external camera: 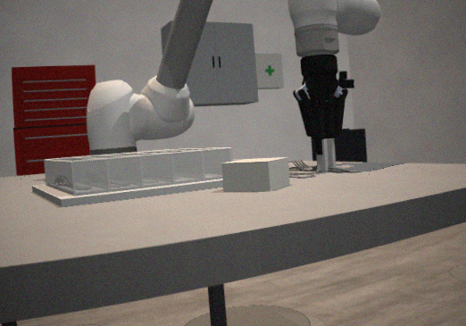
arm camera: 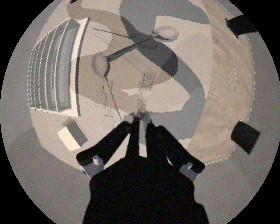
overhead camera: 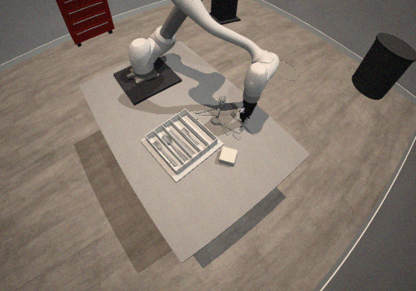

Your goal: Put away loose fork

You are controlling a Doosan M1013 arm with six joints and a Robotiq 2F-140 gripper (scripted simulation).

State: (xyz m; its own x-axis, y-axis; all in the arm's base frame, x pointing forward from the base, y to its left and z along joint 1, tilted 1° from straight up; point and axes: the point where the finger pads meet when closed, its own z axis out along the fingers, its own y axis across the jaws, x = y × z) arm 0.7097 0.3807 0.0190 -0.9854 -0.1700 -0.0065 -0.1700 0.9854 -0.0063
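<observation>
My gripper (overhead camera: 243, 119) stands upright with its fingertips down at the table top, to the right of the tray; it also shows in the side view (external camera: 327, 162) and in the wrist view (arm camera: 139, 121). It is shut on the loose fork (external camera: 300, 163), which lies low at the table with its tines pointing away from the fingers. The white cutlery tray (overhead camera: 181, 139) has several long slots holding forks and spoons; which slot holds the forks is too small to tell.
Loose spoons and other cutlery (overhead camera: 218, 111) lie on the table between the tray and my gripper. A white box (overhead camera: 228, 155) sits by the tray's near right corner. The arm's base (overhead camera: 145, 77) stands at the back left.
</observation>
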